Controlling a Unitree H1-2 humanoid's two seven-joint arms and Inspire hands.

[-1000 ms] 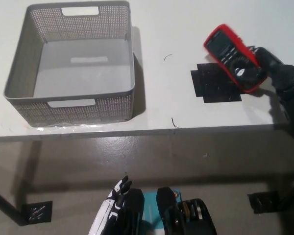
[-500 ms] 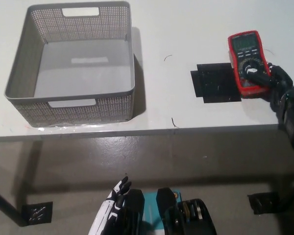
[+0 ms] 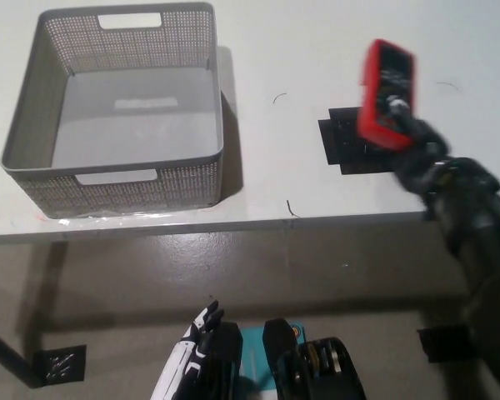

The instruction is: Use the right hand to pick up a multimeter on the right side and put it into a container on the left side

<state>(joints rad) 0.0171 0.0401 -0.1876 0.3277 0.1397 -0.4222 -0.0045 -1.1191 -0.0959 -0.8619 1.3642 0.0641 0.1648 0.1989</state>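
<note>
Aloft above the right of the white tabletop [image 3: 317, 50], over a black patch [image 3: 350, 146]: red multimeter [image 3: 387, 93], tilted, lower end clamped in black right hand [image 3: 421, 158]. Motion-blurred, so display and dial hard to read; fingers partly hidden behind the casing. Well apart to the left, grey perforated container [image 3: 117, 179] near the front edge. Down at lower left, below the tabletop, white left hand [image 3: 202, 327], resting, fingers apart, arm cut off by the frame's bottom.
</note>
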